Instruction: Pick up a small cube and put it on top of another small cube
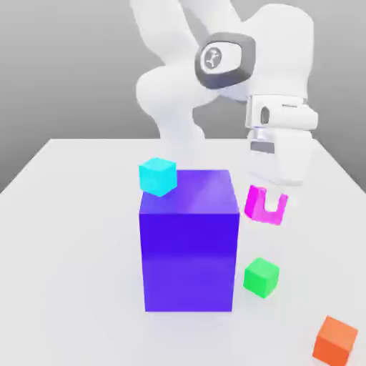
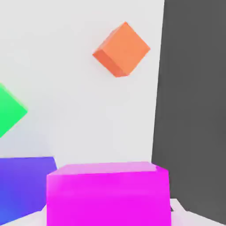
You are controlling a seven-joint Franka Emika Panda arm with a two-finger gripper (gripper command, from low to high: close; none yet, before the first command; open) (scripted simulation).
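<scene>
My gripper hangs from the white hand on the exterior view's right, shut on the small bright magenta-pink cube. One white finger covers the cube's middle. The cube is held in the air beside the upper right edge of the big blue-violet block. In the hand view the magenta cube sits close to the camera, with the table far beneath it. A small green cube rests on the table below and slightly in front of the held cube.
A cyan cube shows at the block's top left corner; I cannot tell whether it rests on the block or stands behind it. An orange cube lies near the front right. In the hand view the orange cube, green cube and blue-violet block lie below.
</scene>
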